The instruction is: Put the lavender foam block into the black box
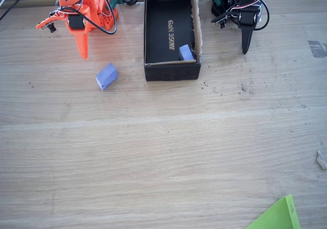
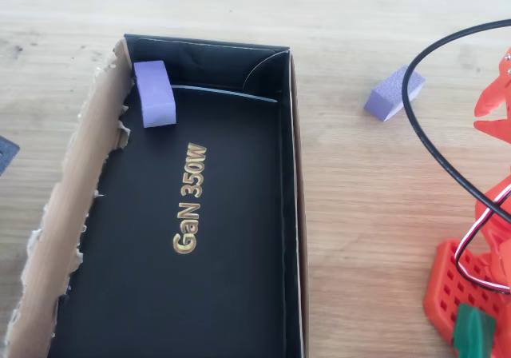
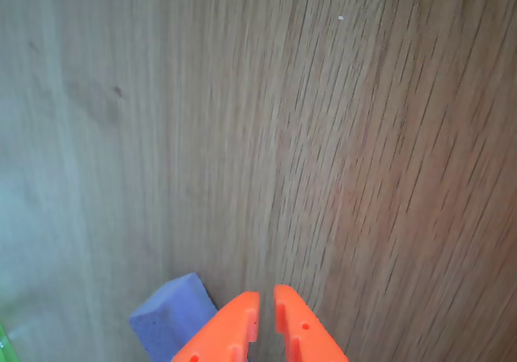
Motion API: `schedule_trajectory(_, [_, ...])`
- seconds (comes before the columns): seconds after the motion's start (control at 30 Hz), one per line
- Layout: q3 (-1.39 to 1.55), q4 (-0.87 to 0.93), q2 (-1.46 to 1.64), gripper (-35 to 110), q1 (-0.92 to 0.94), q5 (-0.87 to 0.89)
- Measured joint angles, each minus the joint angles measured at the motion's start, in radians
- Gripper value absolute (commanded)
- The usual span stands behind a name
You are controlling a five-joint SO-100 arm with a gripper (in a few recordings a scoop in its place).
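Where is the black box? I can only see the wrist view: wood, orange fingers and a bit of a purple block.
Observer: In the fixed view, the black box stands on the table to the right of the lavender foam block, apart from it.
Operator: Is anything inside it?
Observer: Yes. A second lavender block sits in one corner, against the torn brown wall.
Operator: Does the box have a lid on?
Observer: No, the top is open. The overhead view shows gold lettering on its floor.
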Motion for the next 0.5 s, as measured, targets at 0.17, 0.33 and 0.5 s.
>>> schedule_trajectory(0.17, [0.0,0.0,0.0,0,0.023,0.0])
schedule_trajectory(0.33, [0.0,0.0,0.0,0,0.0,0.012])
schedule_trajectory(0.5, [0.0,0.0,0.0,0,0.003,0.008])
